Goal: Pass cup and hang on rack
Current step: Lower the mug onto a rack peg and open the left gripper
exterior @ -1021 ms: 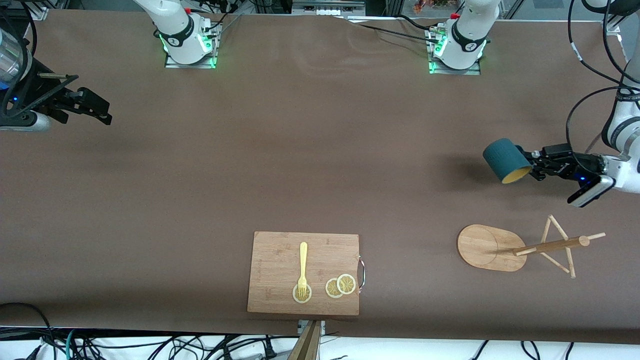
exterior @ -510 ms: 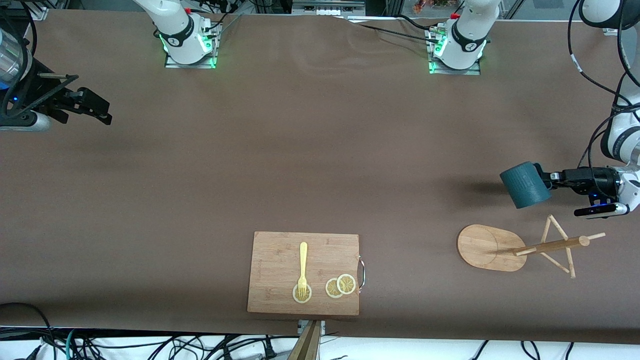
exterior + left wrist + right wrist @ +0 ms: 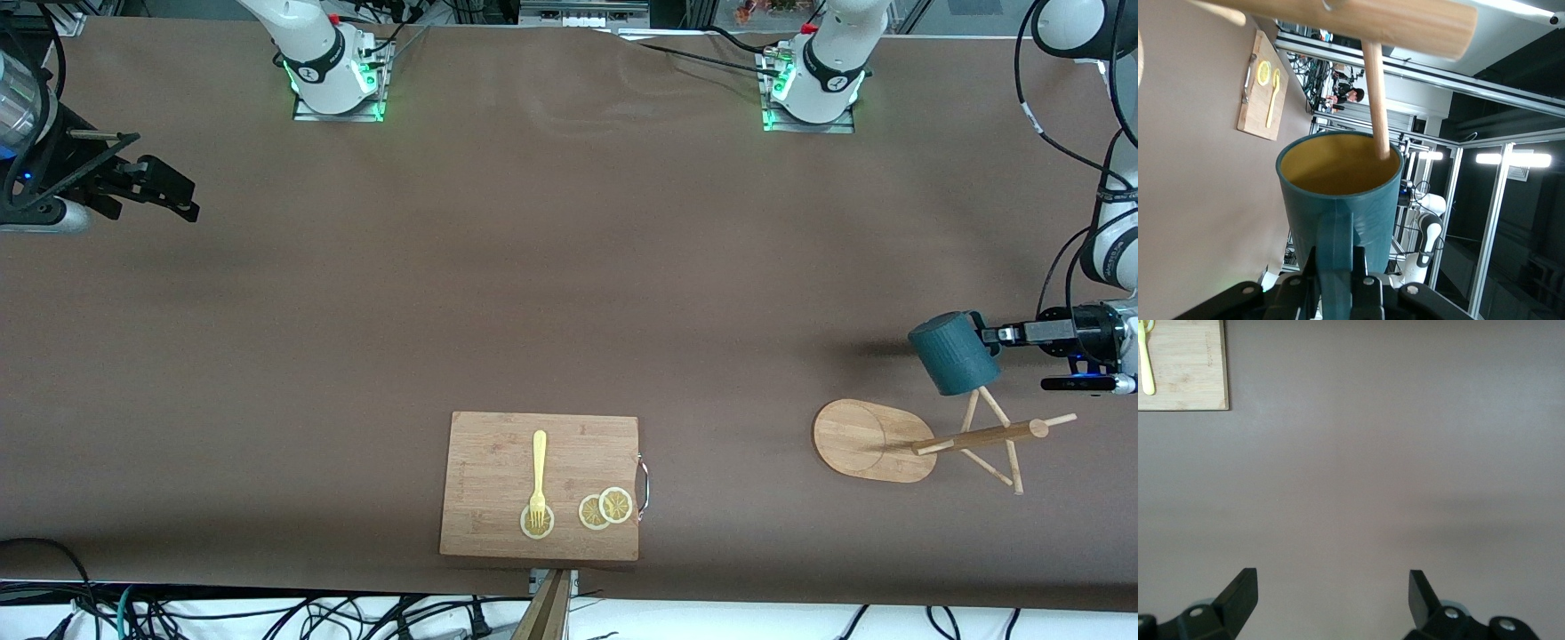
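The left arm comes in from the left arm's end of the table, its wrist turned level and pointing toward the table's middle. The left gripper (image 3: pixel 985 335) is clamped tight on the handle of the cup (image 3: pixel 955 354), held up in the air. The right arm waits at the right arm's end of the table, its wrist pointing straight down. The right gripper (image 3: pixel 169 191) hangs above the table with fingers (image 3: pixel 1239 591) spread wide, holding nothing

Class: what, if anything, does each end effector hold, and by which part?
The left end effector holds the cup by its handle; the right end effector holds nothing.
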Motion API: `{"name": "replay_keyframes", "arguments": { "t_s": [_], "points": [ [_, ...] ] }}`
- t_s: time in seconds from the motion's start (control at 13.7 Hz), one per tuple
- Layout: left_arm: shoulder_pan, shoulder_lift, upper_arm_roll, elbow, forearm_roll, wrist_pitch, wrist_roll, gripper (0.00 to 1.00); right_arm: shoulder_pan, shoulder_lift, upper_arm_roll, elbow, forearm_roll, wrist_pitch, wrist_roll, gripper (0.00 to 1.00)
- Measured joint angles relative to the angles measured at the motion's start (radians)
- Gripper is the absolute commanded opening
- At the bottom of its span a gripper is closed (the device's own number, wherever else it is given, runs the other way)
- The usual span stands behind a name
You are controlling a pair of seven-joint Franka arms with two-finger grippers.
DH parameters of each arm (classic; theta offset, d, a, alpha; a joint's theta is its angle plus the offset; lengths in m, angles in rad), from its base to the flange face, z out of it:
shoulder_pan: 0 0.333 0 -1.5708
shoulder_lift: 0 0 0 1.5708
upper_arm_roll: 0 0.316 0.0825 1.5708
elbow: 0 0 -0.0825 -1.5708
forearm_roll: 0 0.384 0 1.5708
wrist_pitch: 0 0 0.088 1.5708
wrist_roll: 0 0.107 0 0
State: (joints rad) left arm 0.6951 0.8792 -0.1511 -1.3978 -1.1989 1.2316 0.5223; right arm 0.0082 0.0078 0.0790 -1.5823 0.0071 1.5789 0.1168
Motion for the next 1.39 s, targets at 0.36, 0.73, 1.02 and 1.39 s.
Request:
{"name": "replay_keyframes", "arguments": {
  "t_s": [0.36,0.73,1.02,1.39],
  "points": [
    [-0.002,0.041,0.0,0.101,-0.029,0.015,-0.052,0.0,0.0,0.0,0.0,0.0,0.0,0.0,0.0,1.0],
    [0.0,0.097,0.001,0.119,-0.092,0.016,-0.074,0.0,0.0,0.0,0.0,0.0,0.0,0.0,0.0,1.0],
    [0.005,0.127,0.004,0.126,-0.125,0.016,-0.09,0.0,0.0,0.0,0.0,0.0,0.0,0.0,0.0,1.0],
    [0.014,0.142,0.004,0.15,-0.128,0.01,-0.101,1.0,0.0,0.0,0.0,0.0,0.0,0.0,0.0,1.0]
  ]
}}
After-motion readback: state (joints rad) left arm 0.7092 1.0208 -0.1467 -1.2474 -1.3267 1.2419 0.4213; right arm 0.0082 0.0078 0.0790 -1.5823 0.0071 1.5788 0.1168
